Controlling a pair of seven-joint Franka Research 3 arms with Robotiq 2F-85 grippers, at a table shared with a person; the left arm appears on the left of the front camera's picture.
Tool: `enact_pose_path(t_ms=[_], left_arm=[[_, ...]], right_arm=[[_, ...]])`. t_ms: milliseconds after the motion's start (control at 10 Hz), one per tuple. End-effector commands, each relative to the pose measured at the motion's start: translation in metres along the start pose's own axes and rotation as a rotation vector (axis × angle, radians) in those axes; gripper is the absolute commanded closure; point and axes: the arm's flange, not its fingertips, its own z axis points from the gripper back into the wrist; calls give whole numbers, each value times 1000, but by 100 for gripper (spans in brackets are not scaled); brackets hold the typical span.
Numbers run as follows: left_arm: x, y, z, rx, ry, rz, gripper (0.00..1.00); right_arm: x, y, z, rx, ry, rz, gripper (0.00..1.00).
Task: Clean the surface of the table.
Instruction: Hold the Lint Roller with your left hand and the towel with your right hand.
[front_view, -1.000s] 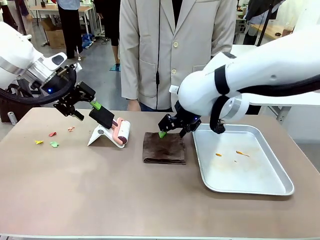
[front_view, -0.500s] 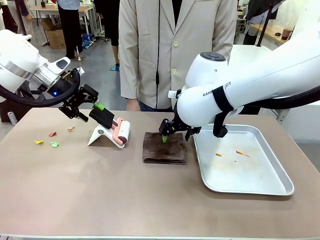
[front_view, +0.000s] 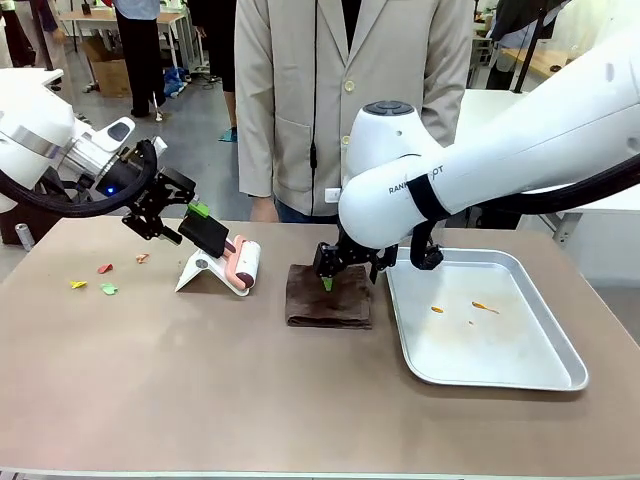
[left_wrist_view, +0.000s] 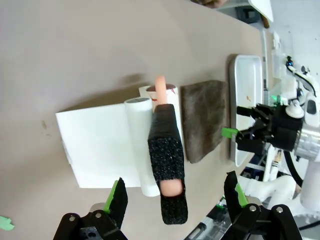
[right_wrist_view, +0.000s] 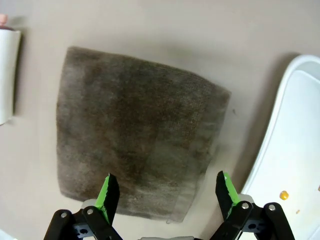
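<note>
Taupe-brown table (front_view: 250, 400) runs the full width of the front view, and its nearest third is bare. A silver metal tray (front_view: 560, 378) lies toward the right edge, extending from the near half toward the far edge, with a few small orange bits (front_view: 483, 307) on its floor.

Just left of the tray, a folded dark brown cloth (front_view: 328, 300) lies flat at mid-table. The right gripper (front_view: 328, 278) points down over the cloth's far part. In the right wrist view its jaws stand wide apart above the cloth with nothing between them; contact with the cloth cannot be told.

Left of the cloth, a lint roller (front_view: 243, 266) rests on a white stand (front_view: 196, 272), handle raised toward the far left. The left gripper (front_view: 185, 225) is released, one finger on either side of the black foam handle (left_wrist_view: 167, 165), which neither pad touches.

Toward the left edge lie small coloured paper scraps (front_view: 108, 289): yellow, green and red.

A person (front_view: 350, 100) in a light jacket stands at the far edge, centre.
</note>
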Motion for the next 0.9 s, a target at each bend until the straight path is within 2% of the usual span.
enact_pose_path(t_ms=[0, 300, 800], left_arm=[[3, 2, 3, -50, 13, -28, 0], [1, 2, 3, -46, 43, -48, 0], [1, 2, 2, -29, 60, -54, 0]], right_arm=[[14, 5, -7, -47, 21, -70, 0], [16, -6, -18, -89, 29, -197, 0], [16, -10, -24, -49, 74, -266, 0]])
